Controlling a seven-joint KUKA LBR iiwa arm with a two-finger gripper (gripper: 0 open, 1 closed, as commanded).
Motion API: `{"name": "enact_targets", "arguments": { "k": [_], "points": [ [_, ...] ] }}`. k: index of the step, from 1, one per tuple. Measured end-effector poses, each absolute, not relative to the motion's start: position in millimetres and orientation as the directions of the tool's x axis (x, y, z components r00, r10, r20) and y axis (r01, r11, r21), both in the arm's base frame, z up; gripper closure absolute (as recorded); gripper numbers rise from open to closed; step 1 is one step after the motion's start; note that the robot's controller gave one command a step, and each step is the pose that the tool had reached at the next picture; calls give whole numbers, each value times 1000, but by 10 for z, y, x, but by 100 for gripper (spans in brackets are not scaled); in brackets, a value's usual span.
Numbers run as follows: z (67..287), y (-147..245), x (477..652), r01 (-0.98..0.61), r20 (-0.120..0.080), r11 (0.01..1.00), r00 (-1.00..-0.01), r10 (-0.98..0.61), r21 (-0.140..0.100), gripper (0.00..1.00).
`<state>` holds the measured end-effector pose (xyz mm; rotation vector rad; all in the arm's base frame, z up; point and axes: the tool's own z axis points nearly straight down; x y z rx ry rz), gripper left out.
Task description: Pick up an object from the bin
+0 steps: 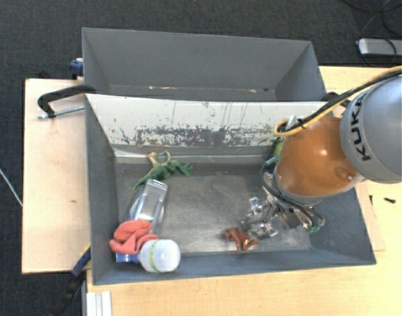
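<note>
The claw (262, 220) hangs low in the bin's (102, 196) near right corner, under the arm's orange cover (313, 163). Its metal parts are a tangle from this angle, so I cannot tell whether it is spread or pressed together.

Just beside its tip, on the near side, a small brown-red thing (241, 237) lies flat on the floor. Its long axis runs roughly left to right and dips slightly toward the near wall at the right end. Whether the claw touches it I cannot tell.

Well apart, on the left side of the bin:
- a green toy figure (165, 170) near the far wall
- a clear bottle (149, 201) lying lengthwise
- a red cloth (130, 237)
- a white cap (161, 255) in the near left corner
</note>
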<state>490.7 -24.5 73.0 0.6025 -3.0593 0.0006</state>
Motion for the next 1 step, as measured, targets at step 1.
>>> {"name": "enact_targets", "arguments": {
  "k": [1],
  "points": [
    [760,-241,4906,-378,16,926,-926,-378,4,100]
  ]
}}
